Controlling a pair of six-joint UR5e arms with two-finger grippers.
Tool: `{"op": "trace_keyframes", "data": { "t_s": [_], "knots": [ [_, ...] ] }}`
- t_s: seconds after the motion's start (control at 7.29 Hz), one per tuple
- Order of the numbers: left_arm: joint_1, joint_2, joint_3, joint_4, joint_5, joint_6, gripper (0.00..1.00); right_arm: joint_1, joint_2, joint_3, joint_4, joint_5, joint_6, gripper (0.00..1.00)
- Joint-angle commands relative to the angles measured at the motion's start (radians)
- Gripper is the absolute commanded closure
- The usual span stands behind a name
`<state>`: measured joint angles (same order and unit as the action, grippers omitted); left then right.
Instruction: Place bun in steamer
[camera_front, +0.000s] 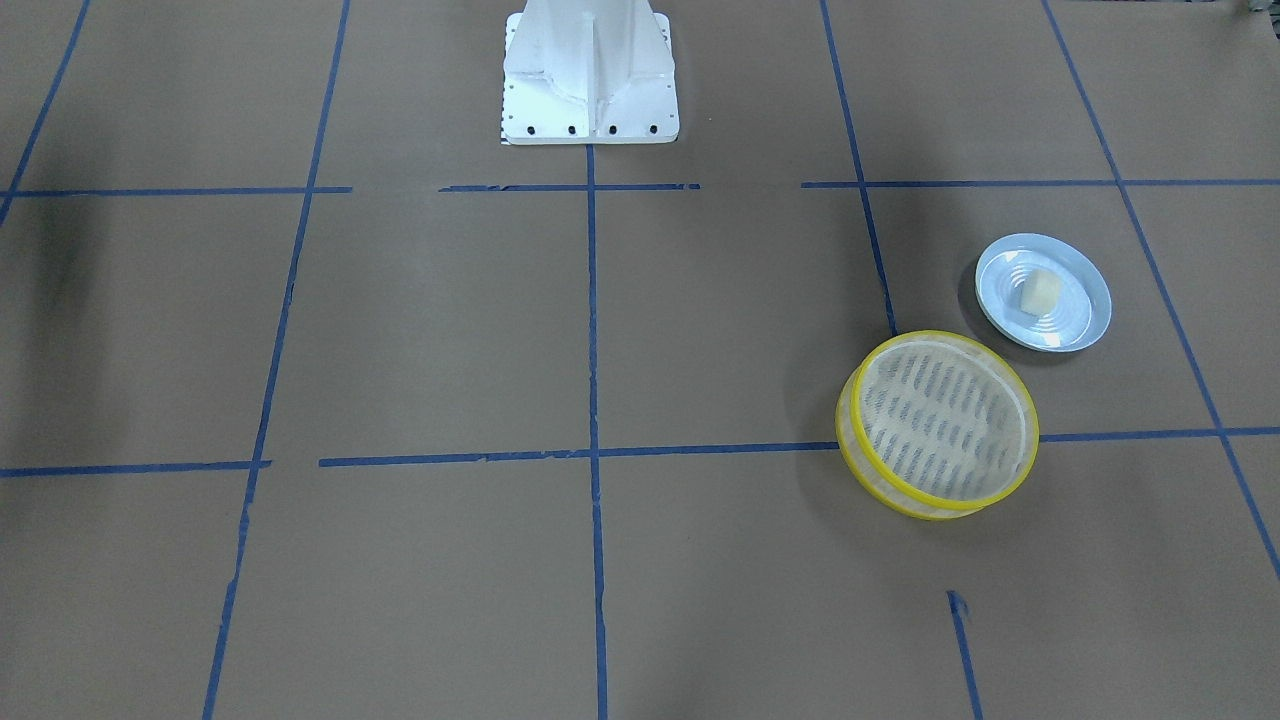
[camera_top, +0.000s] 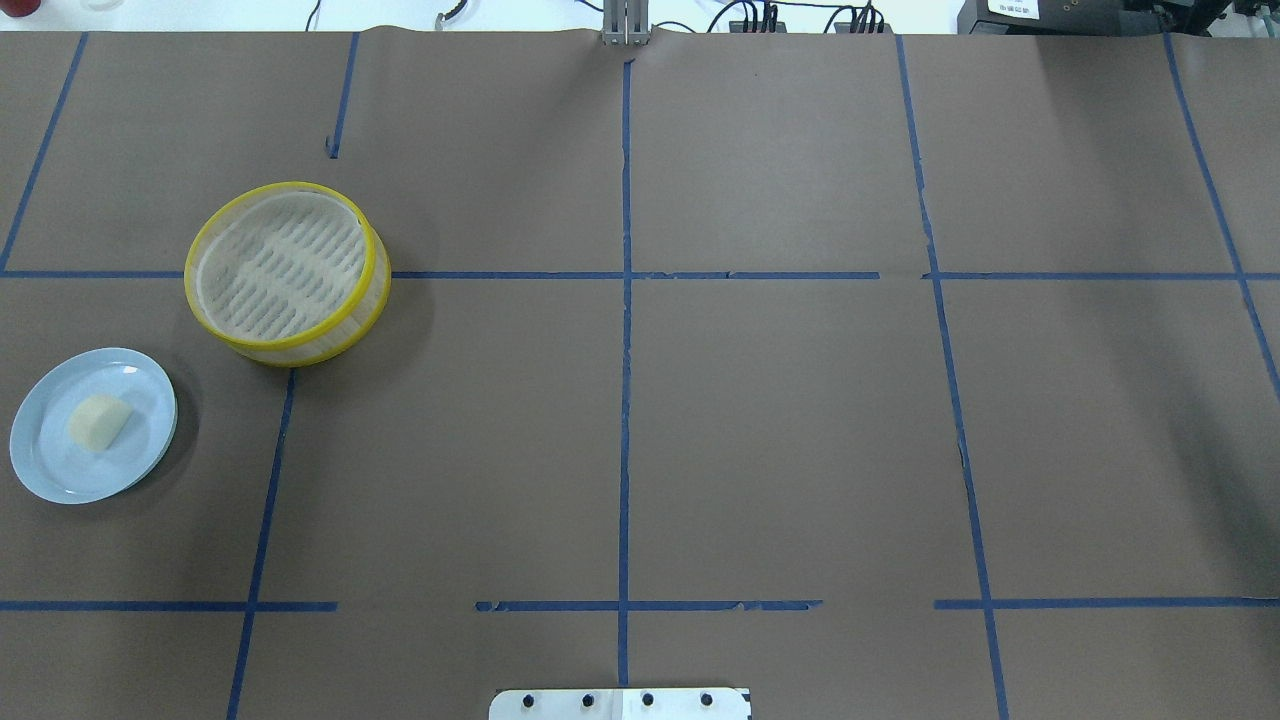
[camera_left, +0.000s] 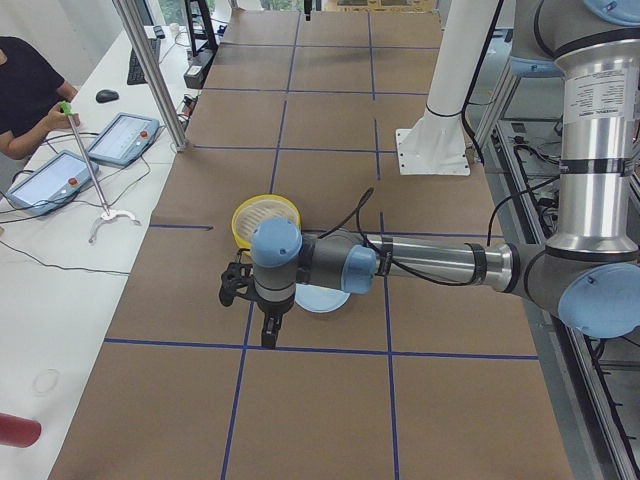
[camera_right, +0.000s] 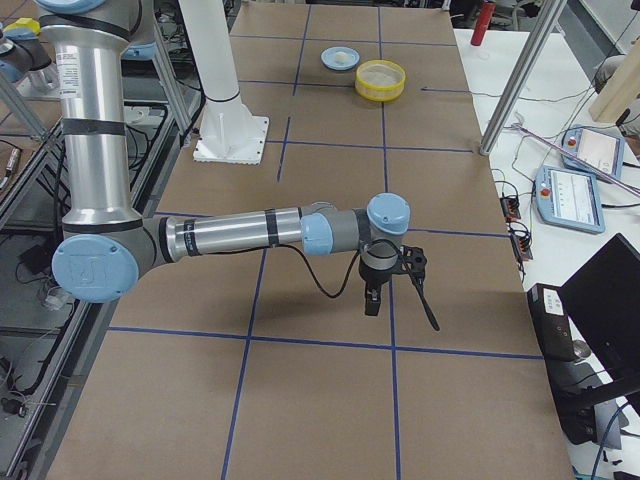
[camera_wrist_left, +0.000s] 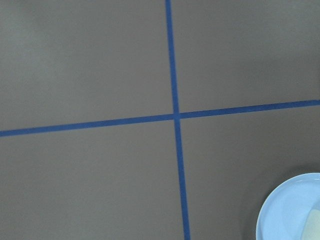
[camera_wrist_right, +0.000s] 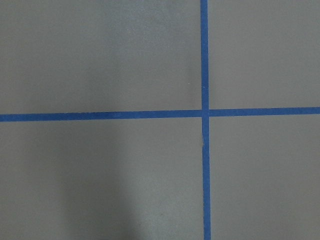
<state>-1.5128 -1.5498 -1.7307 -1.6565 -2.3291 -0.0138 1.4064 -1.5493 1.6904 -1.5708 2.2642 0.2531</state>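
Note:
The bun (camera_front: 1040, 293) is a small cream-white lump lying on a pale blue plate (camera_front: 1080, 325). The steamer (camera_front: 940, 425), with yellow rims and a slotted beige floor, stands empty just beside the plate. Overhead, the bun (camera_top: 98, 420), plate (camera_top: 50, 475) and steamer (camera_top: 285, 270) are on the table's left side. My left gripper (camera_left: 250, 315) shows only in the exterior left view, above the table next to the plate (camera_left: 322, 303); I cannot tell if it is open. The left wrist view catches the plate's edge (camera_wrist_left: 292, 210). My right gripper (camera_right: 398, 300) hangs far from them; whether it is open or closed is unclear.
The table is brown paper with a blue tape grid. The white robot base (camera_front: 590, 80) stands at the table's robot side (camera_top: 620, 703). Metal poles (camera_left: 150, 70) and operator tablets (camera_left: 50, 180) stand on a white bench beyond the table's far edge. A person sits there.

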Motion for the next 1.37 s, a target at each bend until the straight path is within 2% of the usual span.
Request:
{"op": "trace_keyframes", "data": {
  "t_s": [0.0,0.14,0.41,0.55,0.69,0.82,0.96,1.24],
  "knots": [
    [0.176,-0.097,-0.033,0.010,0.011,-0.097,0.00,0.000,0.000,0.000,0.000,0.000,0.000,0.00],
    [0.198,-0.114,-0.064,0.007,0.016,-0.265,0.00,0.000,0.000,0.000,0.000,0.000,0.000,0.00],
    [0.296,-0.075,-0.118,-0.012,0.043,-0.316,0.00,0.000,0.000,0.000,0.000,0.000,0.000,0.00],
    [0.346,-0.025,-0.134,-0.082,0.089,-0.392,0.00,0.000,0.000,0.000,0.000,0.000,0.000,0.00],
    [0.412,0.055,-0.127,-0.250,0.105,-0.520,0.00,0.000,0.000,0.000,0.000,0.000,0.000,0.00],
    [0.446,0.122,-0.122,-0.361,0.122,-0.593,0.00,0.000,0.000,0.000,0.000,0.000,0.000,0.00],
    [0.506,0.126,-0.121,-0.371,0.166,-0.668,0.00,-0.001,0.000,0.000,0.000,0.000,0.000,0.00],
    [0.545,0.128,-0.069,-0.419,0.183,-0.695,0.00,0.000,0.000,0.000,0.000,0.000,0.000,0.00]
  ]
}}
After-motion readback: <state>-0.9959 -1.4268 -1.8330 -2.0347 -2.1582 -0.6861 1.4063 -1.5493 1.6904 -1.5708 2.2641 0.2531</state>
